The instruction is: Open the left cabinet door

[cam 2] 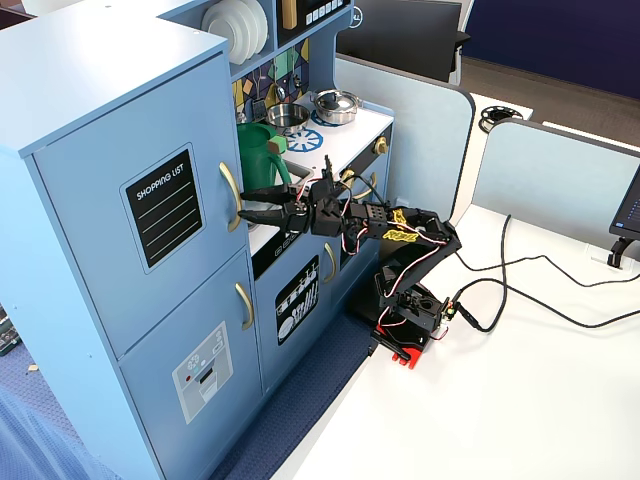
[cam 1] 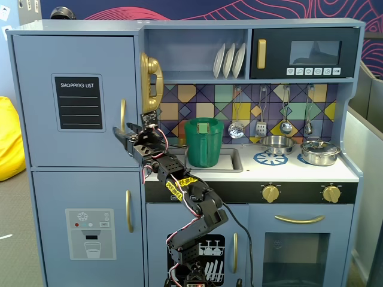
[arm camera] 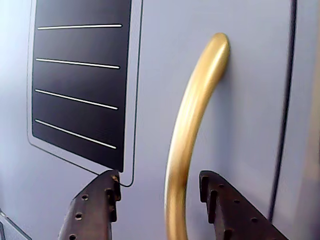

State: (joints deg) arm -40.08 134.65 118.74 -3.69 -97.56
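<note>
Smoothly curved glossy gold handle (arm camera: 187, 145)

Bright, even indoor light — soft shadows; wrist view slightly soft up close.

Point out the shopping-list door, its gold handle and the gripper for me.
left cabinet door (cam 1: 36, 95): a fixed view, bare blue panel left of the chalkboard.
gold handle (arm camera: 187, 125): wrist view, mid-curve.
gripper (arm camera: 159, 200): wrist view, midway between open fingertips straddling the handle.
</note>
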